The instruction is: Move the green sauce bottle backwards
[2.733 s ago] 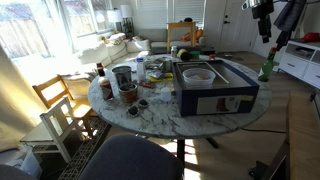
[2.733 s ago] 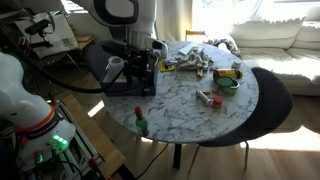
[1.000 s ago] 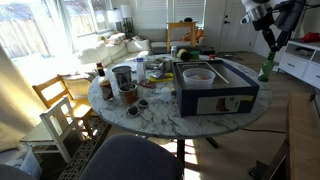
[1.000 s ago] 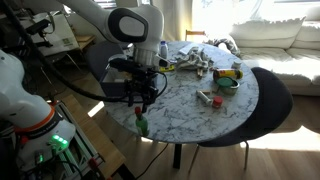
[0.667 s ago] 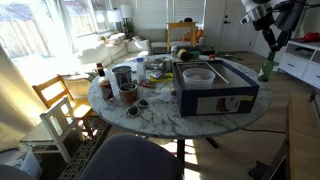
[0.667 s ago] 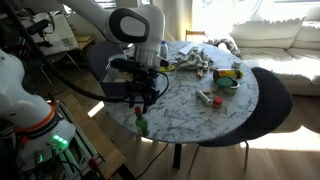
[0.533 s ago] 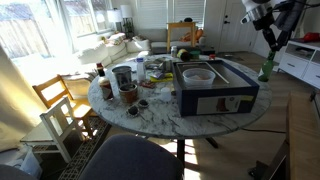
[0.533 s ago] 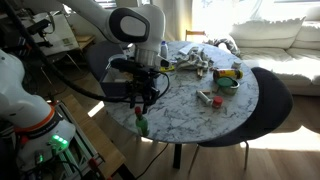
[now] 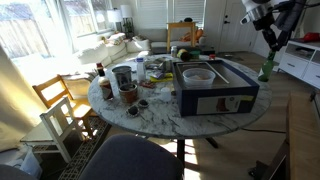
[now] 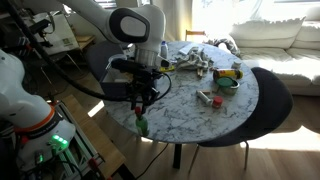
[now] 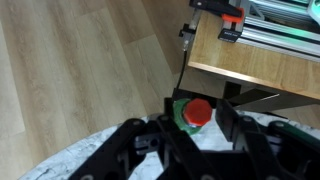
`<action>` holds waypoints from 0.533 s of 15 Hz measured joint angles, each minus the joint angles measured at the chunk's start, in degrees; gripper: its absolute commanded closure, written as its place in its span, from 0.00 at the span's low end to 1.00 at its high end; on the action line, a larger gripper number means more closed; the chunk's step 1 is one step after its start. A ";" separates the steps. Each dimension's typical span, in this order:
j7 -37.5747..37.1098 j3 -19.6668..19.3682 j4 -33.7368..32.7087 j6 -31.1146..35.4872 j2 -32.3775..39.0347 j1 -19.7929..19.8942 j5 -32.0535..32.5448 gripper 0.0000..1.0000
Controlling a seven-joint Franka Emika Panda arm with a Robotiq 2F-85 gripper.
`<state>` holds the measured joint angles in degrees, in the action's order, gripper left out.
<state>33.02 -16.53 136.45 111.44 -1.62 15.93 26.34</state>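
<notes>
Marble, round and cluttered, the worktop (image 10: pixel 195 112) carries the green sauce bottle (image 10: pixel 141 126) upright at its very edge, on the side nearest the robot's base and just past a dark blue box (image 10: pixel 122 78). In an exterior view the bottle (image 9: pixel 265 70) stands at the right-hand rim. The gripper (image 10: pixel 142 107) hangs directly over it, pointing down. From the wrist view the jaws are spread apart, with the bottle's red cap (image 11: pixel 198 111) between them, clear of both fingers (image 11: pixel 135 140).
</notes>
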 measured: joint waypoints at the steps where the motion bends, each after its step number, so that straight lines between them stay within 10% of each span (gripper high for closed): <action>1: 0.45 0.00 0.00 0.00 0.00 0.00 0.00 0.77; 8: 2.40 0.04 -0.04 0.00 -0.07 -0.05 -0.06 0.93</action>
<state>35.42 -16.49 136.41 111.44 -1.69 15.88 26.28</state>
